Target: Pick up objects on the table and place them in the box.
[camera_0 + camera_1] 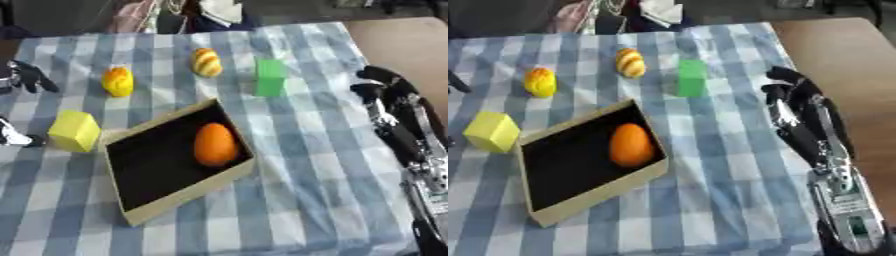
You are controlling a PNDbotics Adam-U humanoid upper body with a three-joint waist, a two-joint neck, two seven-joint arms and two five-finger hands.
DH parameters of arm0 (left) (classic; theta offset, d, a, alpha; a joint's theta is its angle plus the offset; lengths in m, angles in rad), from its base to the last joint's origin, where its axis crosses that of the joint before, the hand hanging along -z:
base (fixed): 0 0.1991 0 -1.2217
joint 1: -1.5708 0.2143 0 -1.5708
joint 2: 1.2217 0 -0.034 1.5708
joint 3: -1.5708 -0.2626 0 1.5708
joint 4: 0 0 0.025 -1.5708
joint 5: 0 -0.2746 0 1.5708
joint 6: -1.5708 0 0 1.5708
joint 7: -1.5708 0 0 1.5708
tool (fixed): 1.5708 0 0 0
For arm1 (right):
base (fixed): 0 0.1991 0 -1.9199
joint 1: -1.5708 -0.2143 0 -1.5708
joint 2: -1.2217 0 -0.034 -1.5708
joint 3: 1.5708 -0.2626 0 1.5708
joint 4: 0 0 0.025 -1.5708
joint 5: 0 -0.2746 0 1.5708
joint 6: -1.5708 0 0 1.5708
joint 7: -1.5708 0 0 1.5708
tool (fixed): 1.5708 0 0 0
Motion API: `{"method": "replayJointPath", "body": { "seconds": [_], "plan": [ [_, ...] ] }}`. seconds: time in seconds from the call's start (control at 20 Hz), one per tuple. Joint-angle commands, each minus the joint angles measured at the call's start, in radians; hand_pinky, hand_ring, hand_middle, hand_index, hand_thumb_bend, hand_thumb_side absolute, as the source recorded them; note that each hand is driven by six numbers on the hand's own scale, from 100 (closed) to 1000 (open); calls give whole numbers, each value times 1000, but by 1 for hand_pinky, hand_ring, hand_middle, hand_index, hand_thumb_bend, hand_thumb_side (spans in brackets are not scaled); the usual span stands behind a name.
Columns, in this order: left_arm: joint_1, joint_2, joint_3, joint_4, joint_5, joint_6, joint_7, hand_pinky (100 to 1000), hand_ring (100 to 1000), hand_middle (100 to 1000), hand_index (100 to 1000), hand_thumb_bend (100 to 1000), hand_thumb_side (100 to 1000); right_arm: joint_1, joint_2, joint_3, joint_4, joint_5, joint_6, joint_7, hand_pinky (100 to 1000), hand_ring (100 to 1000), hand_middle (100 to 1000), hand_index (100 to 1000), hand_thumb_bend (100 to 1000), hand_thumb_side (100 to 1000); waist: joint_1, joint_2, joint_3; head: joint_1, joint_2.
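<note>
Right hand (794, 107) hangs over the right side of the worktop (728, 165), fingers relaxed and somewhat curled, holding nothing. Nearest item to it, just off its fingertips toward the left and slightly beyond: green block (691, 77), upright on the checked cloth, untouched. Further left of that, a striped yellow-orange piece (630, 62), then a yellow-orange fruit-like piece (541, 82). Nearer and left of the hand sits the box (188, 192), open, with one orange egg-shaped item (215, 144) already inside. Yellow block (74, 130) lies just beside the box's far-left wall. Left hand (26, 76) shows only partly at the left edge; finger state unclear. Judgement: one placed, four left; yellow block likely next.
</note>
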Motion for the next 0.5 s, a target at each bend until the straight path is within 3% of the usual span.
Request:
{"method": "replayJointPath", "body": {
  "seconds": [0.05, 0.5],
  "plan": [
    [-33, 0, -3, 24, -38, -13, -32, 788, 783, 792, 870, 602, 323, -9, -12, -1, -8, -4, -3, 5, 842, 748, 783, 847, 100, 523, -6, -29, 0, 0, 4],
    [-80, -72, -27, 128, -130, -42, -37, 787, 785, 800, 880, 603, 320, -8, -10, -2, -7, -5, -4, 6, 842, 748, 783, 846, 100, 526, -8, -27, -5, 3, 4]
  ]
}}
